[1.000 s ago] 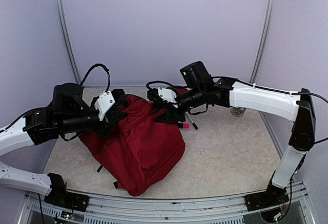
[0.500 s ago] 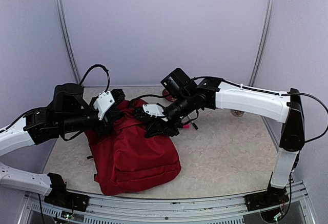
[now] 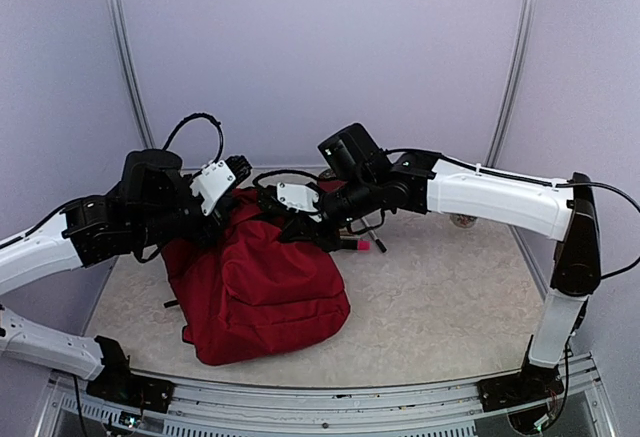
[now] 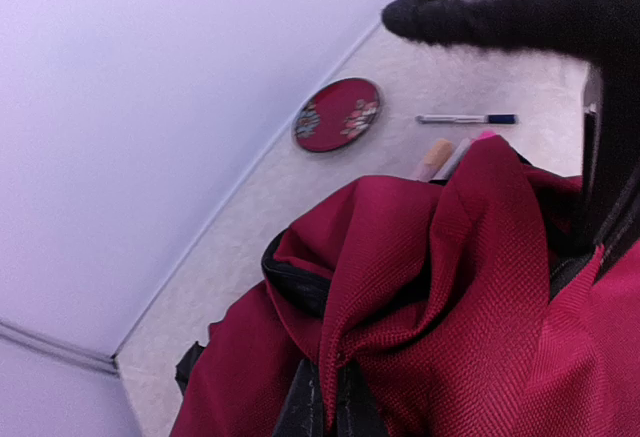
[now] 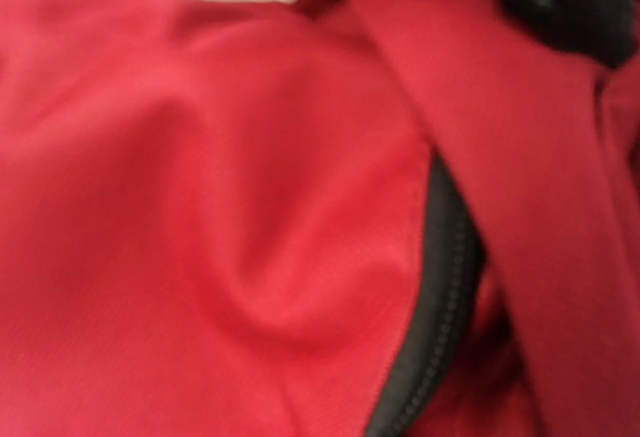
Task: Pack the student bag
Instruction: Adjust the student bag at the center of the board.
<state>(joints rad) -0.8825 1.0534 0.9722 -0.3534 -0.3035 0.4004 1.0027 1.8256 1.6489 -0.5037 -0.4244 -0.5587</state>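
Visibly, the left pincer (image 4: 326,395) pinches the student bag (image 3: 265,287).

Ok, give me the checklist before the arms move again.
1. Left gripper clamped on a fold of the bag: ok.
2. Right gripper shut at the bag's top edge: ok.
3. Fabric actually caught in the right gripper: cannot tell; its wrist view is blurred and shows only red cloth and a zip.
4. Bag mouth open enough for loading: cannot tell; only a sliver of dark lining shows.
5. Contents packed: not ok; a pen and a red disc lie out on the table behind the bag.
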